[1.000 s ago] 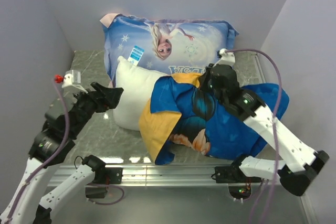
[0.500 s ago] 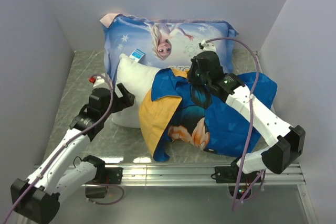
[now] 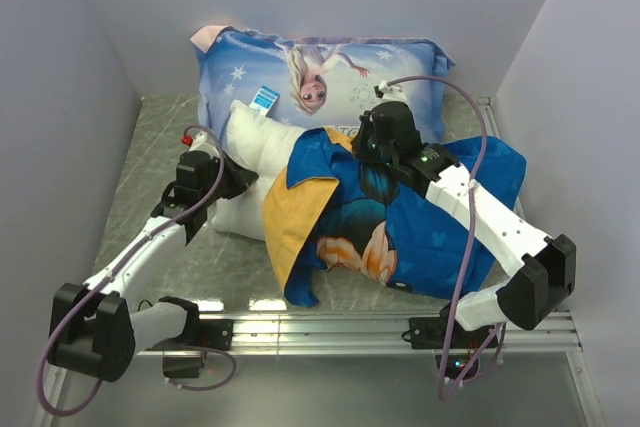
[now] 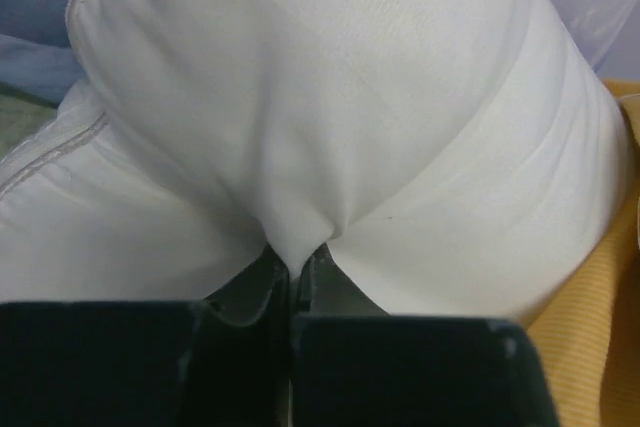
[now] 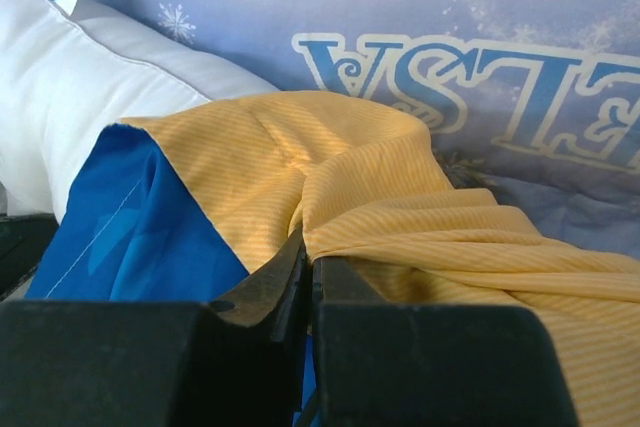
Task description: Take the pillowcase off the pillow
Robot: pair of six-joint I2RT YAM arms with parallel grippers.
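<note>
Since a second ago the left arm has swung inward and down, and the left claw (image 3: 232, 179), then spread wide beside the cushion, is now pinched shut on a fold of the plump white rectangular pillow (image 3: 255, 159); the left wrist view shows white fabric bunched between the dark fingers (image 4: 262, 282). The right arm has drawn back toward the middle, and the right claw (image 3: 372, 142) is closed on the yellow-striped edge of the soft blue-and-yellow Mickey-print pillowcase (image 3: 420, 237), its fabric gathered at the fingertips in the right wrist view. That pillowcase covers the pillow's right part and spreads rightward over the grey marbled surface (image 3: 160, 137), its yellow lining folded open along the left edge. Bare white pillow juts out to the left, a small blue-and-white label (image 3: 263, 100) at its far corner. Behind both, a light blue Elsa-print cushion (image 3: 330, 72) leans against the back wall.
</note>
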